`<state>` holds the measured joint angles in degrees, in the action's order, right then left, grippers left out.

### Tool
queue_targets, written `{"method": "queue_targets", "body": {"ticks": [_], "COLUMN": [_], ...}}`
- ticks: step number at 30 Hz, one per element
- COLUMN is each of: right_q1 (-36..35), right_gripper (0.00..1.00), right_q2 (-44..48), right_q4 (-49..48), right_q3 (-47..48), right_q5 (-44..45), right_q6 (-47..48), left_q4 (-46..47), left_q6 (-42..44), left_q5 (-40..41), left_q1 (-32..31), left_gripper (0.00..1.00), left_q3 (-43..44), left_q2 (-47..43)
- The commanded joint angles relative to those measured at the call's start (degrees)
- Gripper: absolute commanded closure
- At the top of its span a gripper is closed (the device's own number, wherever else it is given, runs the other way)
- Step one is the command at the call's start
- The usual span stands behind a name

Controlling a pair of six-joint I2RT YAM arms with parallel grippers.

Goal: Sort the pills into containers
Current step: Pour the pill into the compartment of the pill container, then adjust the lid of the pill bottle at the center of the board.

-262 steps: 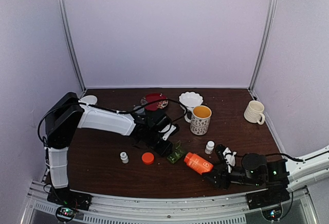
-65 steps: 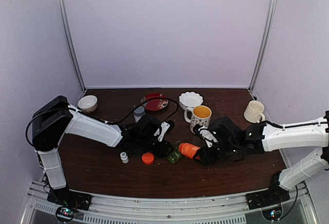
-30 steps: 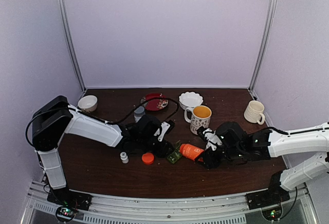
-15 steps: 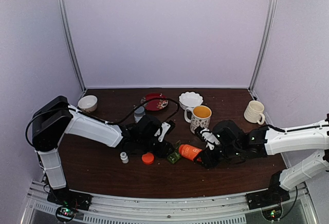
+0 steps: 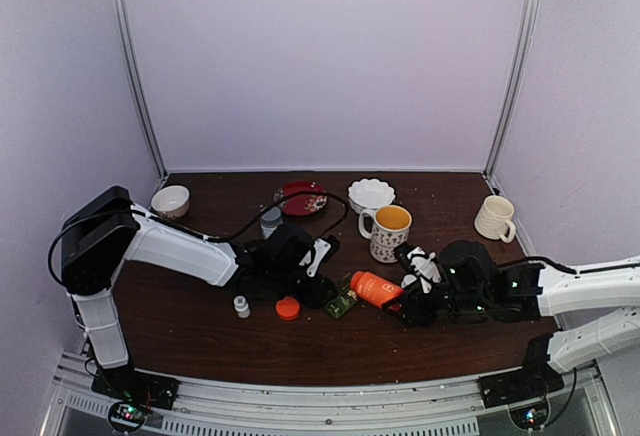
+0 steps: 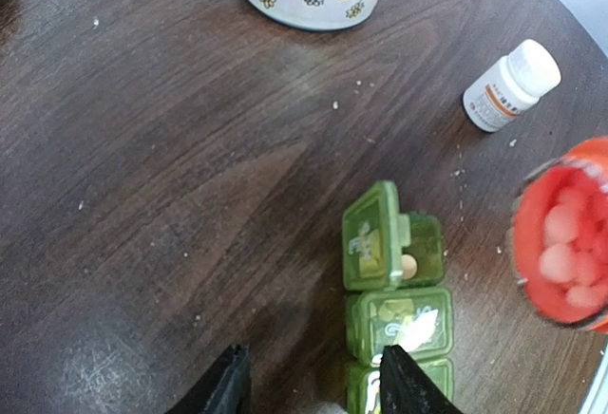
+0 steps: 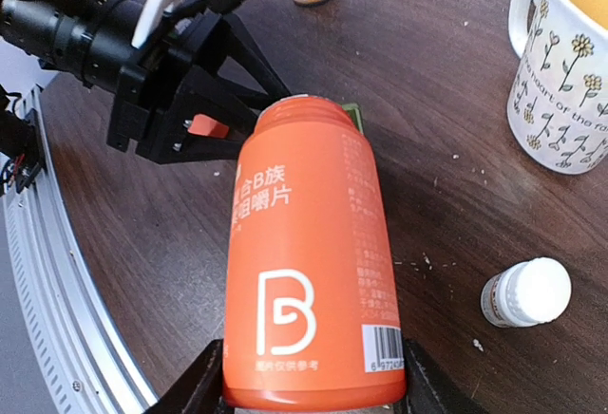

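Observation:
The green pill box (image 6: 394, 324) lies on the table with its end lid (image 6: 369, 238) up, and one pale round pill (image 6: 408, 266) sits in that open compartment. My left gripper (image 6: 313, 390) is open just above it, its right finger over the box's closed lids. My right gripper (image 7: 309, 400) is shut on an uncapped orange bottle (image 7: 309, 262), tipped with its mouth (image 6: 560, 234) beside the box, and several pills show inside. From above, the bottle (image 5: 375, 289) lies between the pill box (image 5: 342, 303) and my right gripper (image 5: 405, 301).
A flowered mug (image 5: 389, 233) with an orange inside stands just behind the box. Small white capped bottles (image 6: 511, 84) (image 5: 241, 306) and the orange cap (image 5: 288, 307) are close by. A white bowl (image 5: 371, 194), red plate (image 5: 302, 197), small bowl (image 5: 170, 200) and cream mug (image 5: 494, 218) sit farther back.
My right arm has drawn back a little to the right, with the orange bottle still in its grip and its mouth near the pill box. The left arm has stayed put.

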<state>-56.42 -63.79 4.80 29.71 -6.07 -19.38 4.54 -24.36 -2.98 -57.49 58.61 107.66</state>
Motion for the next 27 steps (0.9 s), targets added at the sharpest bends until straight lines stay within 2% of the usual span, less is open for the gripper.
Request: {"method": "queue_targets", "body": {"ticks": [1,5,8,17,18,19,20,22,23,25,27], "right_q1": [0.3,0.3,0.3,0.3,0.3,0.3,0.3,0.2,0.3,0.2,0.1], "right_gripper": [1.00,1.00,1.00,1.00,1.00,1.00,1.00,1.00,1.00,1.00,1.00], "right_q2": [8.1,17.2,22.3,35.5,37.2,38.6,39.8,39.3,37.9,36.0,35.6], "right_q4": [-12.6,-21.9,-26.3,-27.3,-30.4,-35.1,-41.8,-56.0,-59.1,-54.7,-50.0], "right_q3": [-5.8,-11.5,-11.8,0.7,-0.1,-1.9,-4.9,-10.4,-11.1,-8.5,-6.6], "right_q5": [0.3,1.6,1.0,-2.1,-2.0,-1.9,-1.6,-0.6,-1.4,-5.6,-5.6], "right_q6": [1.6,4.1,8.4,23.1,23.6,24.0,24.2,22.9,22.6,24.4,24.4], "left_q4": [-3.7,-9.1,-12.8,-24.7,-25.8,-26.5,-27.4,-27.8,-27.7,-27.9,-29.1], "left_q6": [0.9,1.6,1.9,-0.3,-0.6,-1.0,-1.6,-1.9,-2.0,-2.7,-3.1], "left_q5": [3.9,6.8,8.5,12.6,12.7,12.9,13.2,12.7,12.2,12.4,12.6], "left_q1": [-0.3,-0.4,-0.3,-0.3,-0.3,-0.3,-0.4,-0.3,-0.3,-0.3,-0.3], "left_gripper": [0.50,0.47,0.43,0.21,0.18,0.09,0.03,0.02,0.03,0.02,0.02], "left_q3": [1.4,1.4,2.3,5.4,5.5,5.4,5.2,4.3,3.9,3.3,3.4], "left_q2": [-4.5,-8.5,-10.6,-11.7,-11.6,-11.7,-11.8,-12.0,-11.9,-12.0,-11.5]}}
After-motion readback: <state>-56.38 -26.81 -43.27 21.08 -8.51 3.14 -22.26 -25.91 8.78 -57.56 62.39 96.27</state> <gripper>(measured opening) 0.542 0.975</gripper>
